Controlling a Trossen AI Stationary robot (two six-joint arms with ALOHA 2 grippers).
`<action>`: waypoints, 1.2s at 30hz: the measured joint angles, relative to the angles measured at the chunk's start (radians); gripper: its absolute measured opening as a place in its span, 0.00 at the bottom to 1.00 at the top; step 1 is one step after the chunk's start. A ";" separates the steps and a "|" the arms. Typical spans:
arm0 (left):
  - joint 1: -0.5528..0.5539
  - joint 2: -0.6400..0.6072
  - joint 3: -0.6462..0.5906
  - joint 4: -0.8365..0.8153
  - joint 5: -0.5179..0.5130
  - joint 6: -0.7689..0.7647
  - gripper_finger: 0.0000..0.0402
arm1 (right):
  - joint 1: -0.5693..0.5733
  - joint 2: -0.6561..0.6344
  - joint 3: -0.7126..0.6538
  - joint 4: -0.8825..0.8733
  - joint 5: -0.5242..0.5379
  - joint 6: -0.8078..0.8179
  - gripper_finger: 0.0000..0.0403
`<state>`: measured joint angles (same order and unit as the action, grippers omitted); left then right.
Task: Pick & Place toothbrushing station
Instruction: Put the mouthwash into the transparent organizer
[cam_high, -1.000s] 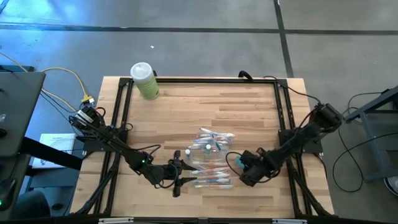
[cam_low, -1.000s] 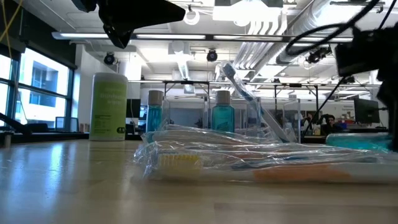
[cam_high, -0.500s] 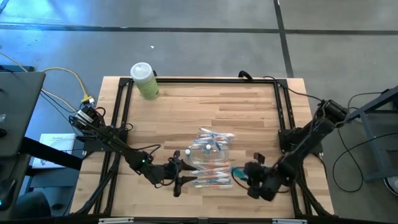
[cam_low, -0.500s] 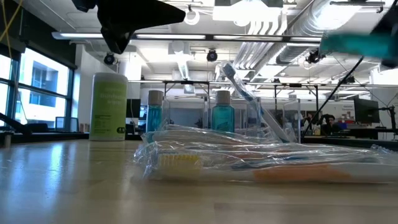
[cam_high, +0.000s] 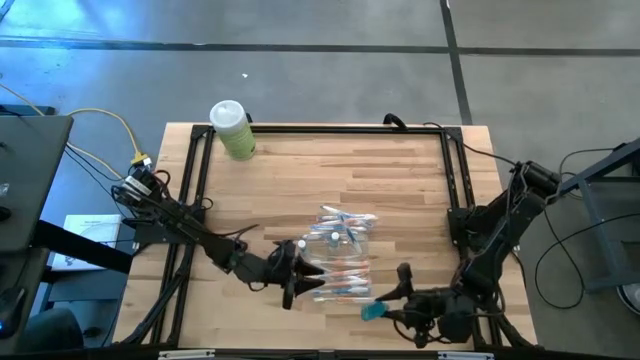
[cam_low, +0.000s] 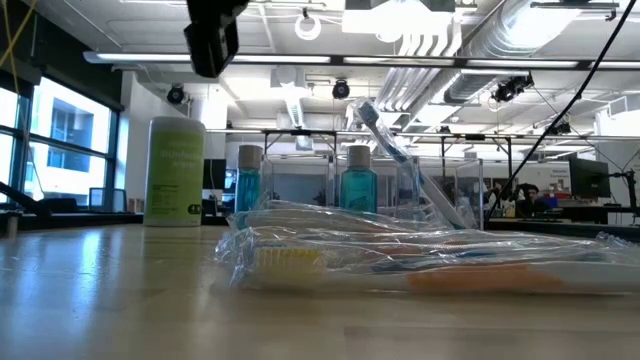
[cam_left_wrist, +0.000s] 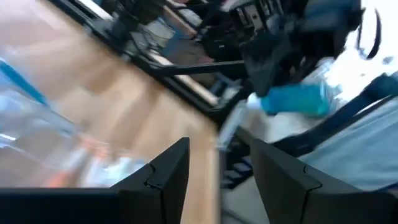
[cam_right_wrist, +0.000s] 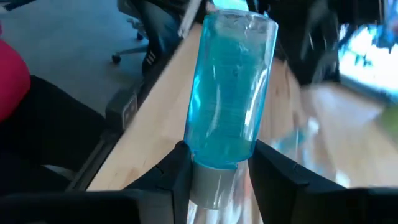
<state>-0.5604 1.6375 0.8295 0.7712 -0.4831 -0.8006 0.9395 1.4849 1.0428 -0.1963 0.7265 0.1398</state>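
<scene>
The toothbrushing station is a heap of clear plastic packs with blue- and orange-marked toothbrushes (cam_high: 336, 262) lying on the wooden table; it also shows in the low view (cam_low: 420, 262). Two small blue bottles (cam_low: 357, 182) stand behind it. My right gripper (cam_high: 388, 311) is near the table's near edge, right of the heap, shut on another small blue bottle (cam_high: 373, 312). My left gripper (cam_high: 292, 281) is open at the heap's left end, above the table. Its fingers (cam_left_wrist: 166, 174) hold nothing. My right gripper pinches the blue bottle at its grey cap end (cam_right_wrist: 209, 182) between its two fingers (cam_right_wrist: 176, 163). The fingers come level from the table's right. The bottle's body (cam_right_wrist: 231, 93) sticks out beyond the fingertips toward the table's left, lifted clear of the table.
A larger pale green bottle with a white cap (cam_high: 233, 129) stands at the far left corner. A black frame (cam_high: 320, 128) runs along the table's edges. Bare wood lies across the table's far half. People and desks show in the room behind.
My right gripper has carried the blue bottle up and toward the table's near edge, turning until the bottle points toward the table's left. In the low view the bottle has risen out of the picture. My left gripper has shifted slightly toward the heap.
</scene>
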 joint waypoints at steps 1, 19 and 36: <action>0.008 0.000 0.000 0.013 0.026 -0.049 0.41 | -0.004 0.004 0.000 0.020 -0.001 -0.045 0.31; 0.055 0.000 0.000 0.007 0.122 -0.421 0.41 | -0.192 0.142 0.000 0.176 -0.169 -0.561 0.31; 0.120 0.000 0.000 -0.008 0.179 -0.640 0.41 | -0.329 0.142 0.001 0.207 -0.266 -0.575 0.31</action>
<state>-0.4400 1.6375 0.8295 0.7628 -0.3046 -1.4407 0.6102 1.6272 1.0435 0.0112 0.4606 -0.4352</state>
